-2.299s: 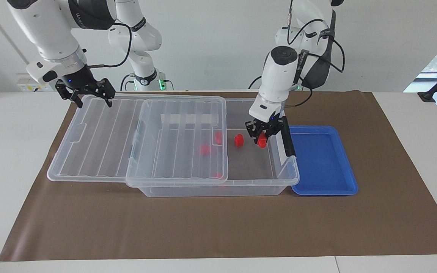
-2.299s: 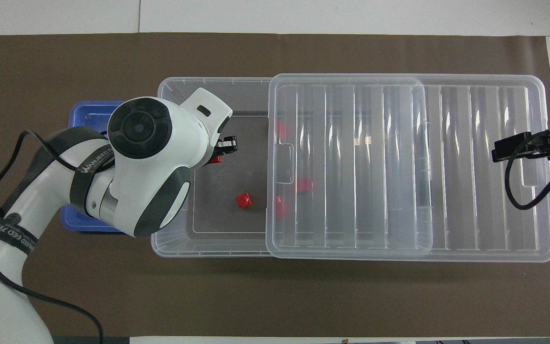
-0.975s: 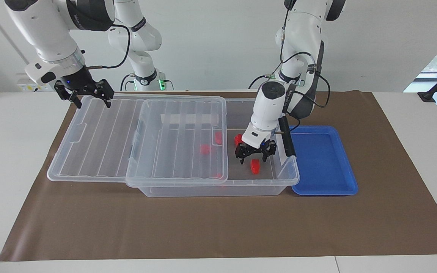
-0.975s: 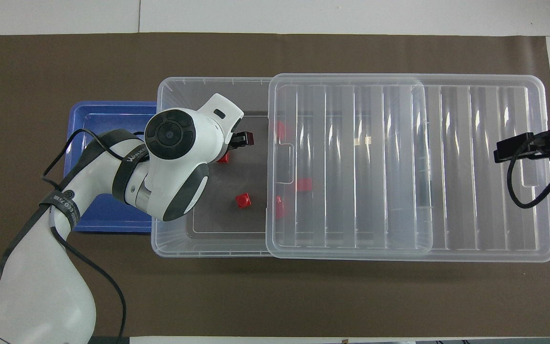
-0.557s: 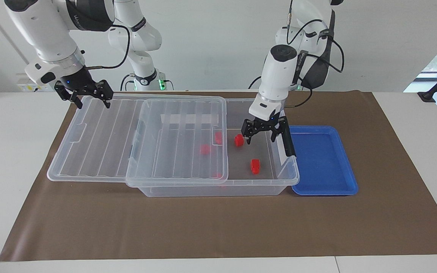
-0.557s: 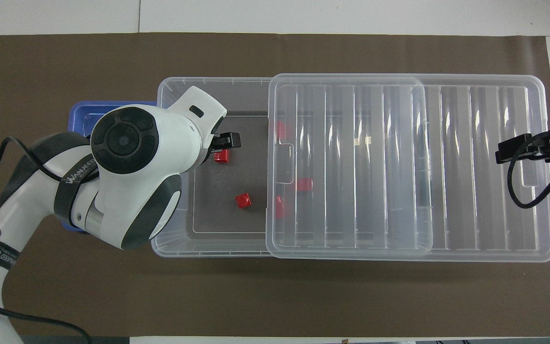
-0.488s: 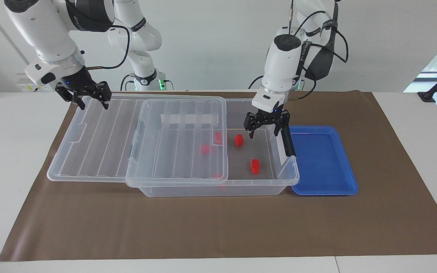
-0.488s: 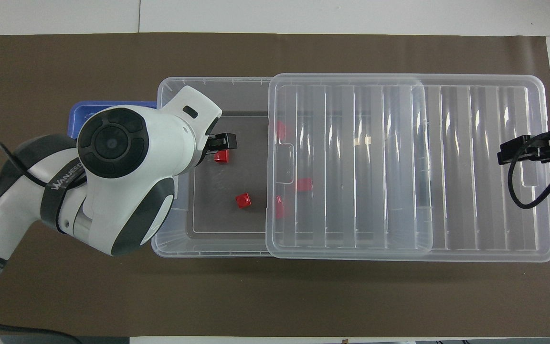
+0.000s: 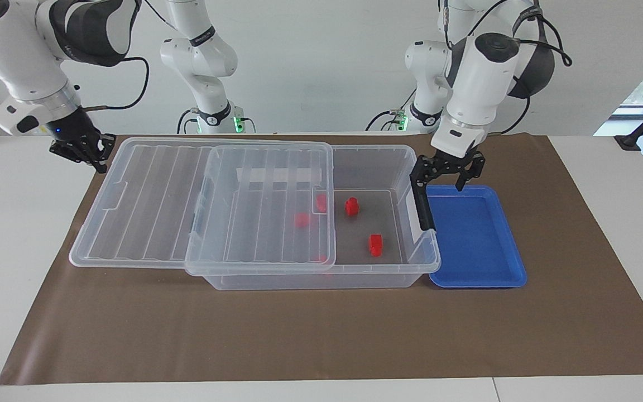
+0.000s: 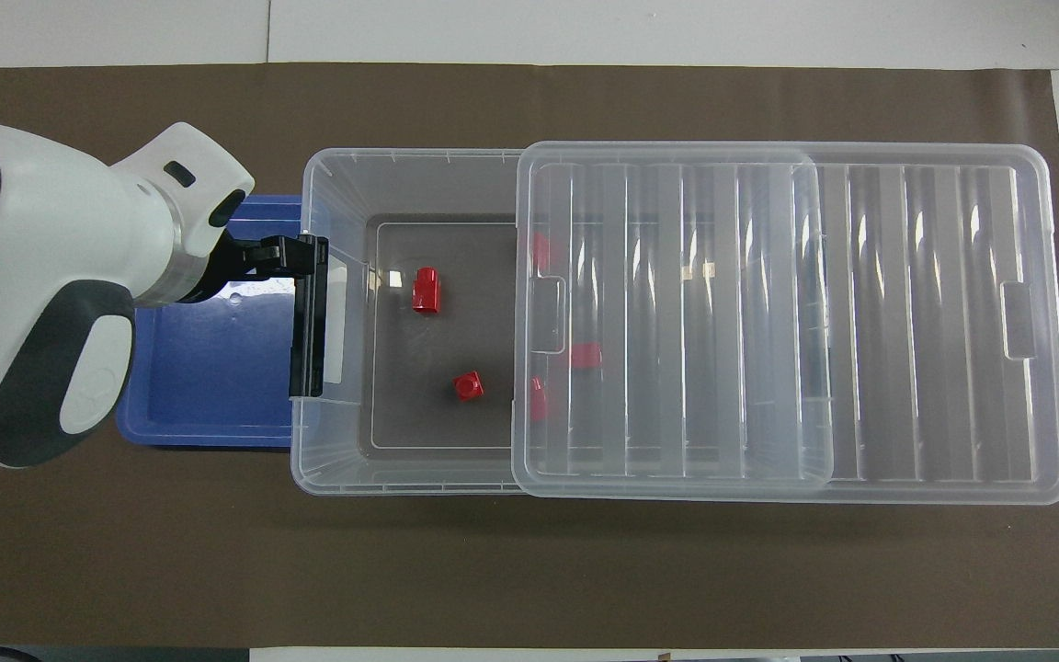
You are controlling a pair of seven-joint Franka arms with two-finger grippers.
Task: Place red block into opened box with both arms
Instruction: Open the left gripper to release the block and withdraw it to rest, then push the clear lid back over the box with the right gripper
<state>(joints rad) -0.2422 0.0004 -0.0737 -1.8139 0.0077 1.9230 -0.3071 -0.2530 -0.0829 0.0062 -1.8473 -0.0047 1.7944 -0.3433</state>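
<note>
Two red blocks [image 9: 375, 244] lie in the open part of the box [image 9: 321, 276], below and beside the left pincer [image 9: 447, 177], empty, jaws apart over the blue tray [image 9: 514, 276]. Right pincer [image 9: 84, 151], closed, hangs off the lid [image 9: 132, 259]. Placing looks done; next likely closing the lid.

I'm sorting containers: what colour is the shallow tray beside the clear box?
Blue tray, clearest in the overhead view.

White jointed arms [image 9: 469, 78], black bands, cables
</note>
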